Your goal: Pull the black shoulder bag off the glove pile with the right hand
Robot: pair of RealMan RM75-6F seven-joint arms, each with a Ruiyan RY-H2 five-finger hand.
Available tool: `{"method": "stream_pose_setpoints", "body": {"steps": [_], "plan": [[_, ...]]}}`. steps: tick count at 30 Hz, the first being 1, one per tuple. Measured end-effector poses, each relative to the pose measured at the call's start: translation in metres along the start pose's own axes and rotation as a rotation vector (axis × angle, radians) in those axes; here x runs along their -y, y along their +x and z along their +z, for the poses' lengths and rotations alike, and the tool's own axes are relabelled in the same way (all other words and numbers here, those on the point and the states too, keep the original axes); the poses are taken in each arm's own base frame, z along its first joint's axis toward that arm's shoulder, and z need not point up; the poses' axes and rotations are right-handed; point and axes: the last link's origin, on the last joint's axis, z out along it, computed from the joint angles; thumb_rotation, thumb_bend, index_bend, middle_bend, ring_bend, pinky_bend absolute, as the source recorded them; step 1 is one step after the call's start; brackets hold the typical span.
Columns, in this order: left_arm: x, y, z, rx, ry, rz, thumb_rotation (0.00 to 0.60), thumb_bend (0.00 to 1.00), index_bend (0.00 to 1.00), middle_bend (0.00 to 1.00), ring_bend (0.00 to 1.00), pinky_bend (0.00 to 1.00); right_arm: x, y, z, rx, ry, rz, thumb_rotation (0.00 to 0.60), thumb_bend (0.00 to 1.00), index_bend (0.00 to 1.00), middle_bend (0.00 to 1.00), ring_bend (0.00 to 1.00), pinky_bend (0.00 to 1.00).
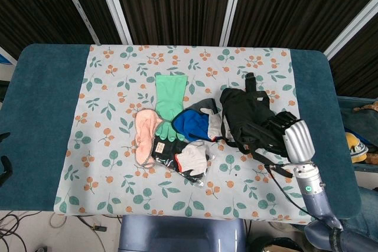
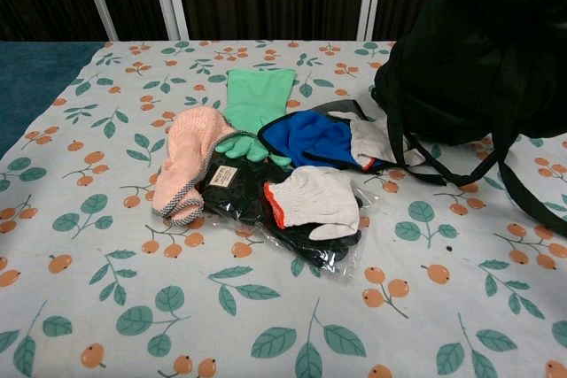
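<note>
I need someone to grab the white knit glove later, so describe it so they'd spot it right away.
On the floral tablecloth, find the glove pile at its middle. The white glove lies at the pile's front edge, on top of a clear packet of black gloves. Unlike the pink, green and blue ones, it is white with a red cuff.
</note>
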Motion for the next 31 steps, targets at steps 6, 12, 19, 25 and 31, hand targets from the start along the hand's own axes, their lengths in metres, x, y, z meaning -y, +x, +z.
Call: {"method": "stream_pose_setpoints", "body": {"steps": [6, 12, 19, 25, 31], "plan": [[0.0, 0.0, 0.0, 0.0, 0.0, 0.0, 0.6, 0.7, 0.18, 0.06, 0.08, 0.03, 0.003, 0.021, 0.024, 0.009, 0.018, -0.075, 0.6, 0.76, 0.8, 0.65, 0.62, 0.47], [0.0, 0.0, -0.001, -0.001, 0.0, -0.001, 0.6, 0.7, 0.18, 0.06, 0.08, 0.03, 0.014, 0.048, 0.061, -0.01, 0.025, -0.112, 0.6, 0.77, 0.8, 0.65, 0.62, 0.47], [-0.001, 0.0, -0.001, 0.0, 0.0, -0.003, 0.6, 0.69, 0.18, 0.06, 0.08, 0.03, 0.026, 0.079, 0.098, -0.092, 0.016, -0.098, 0.6, 0.77, 0.8, 0.65, 0.62, 0.47], [0.0, 0.0, -0.001, 0.001, 0.001, -0.006, 0.6, 0.7, 0.18, 0.06, 0.08, 0.03, 0.036, 0.104, 0.113, -0.201, 0.009, -0.055, 0.6, 0.78, 0.8, 0.65, 0.62, 0.47], [0.0, 0.0, -0.001, 0.004, -0.001, -0.006, 0.6, 0.7, 0.18, 0.06, 0.08, 0.03, 0.037, 0.122, 0.112, -0.255, 0.002, -0.045, 0.6, 0.78, 0.8, 0.65, 0.62, 0.47]]}}
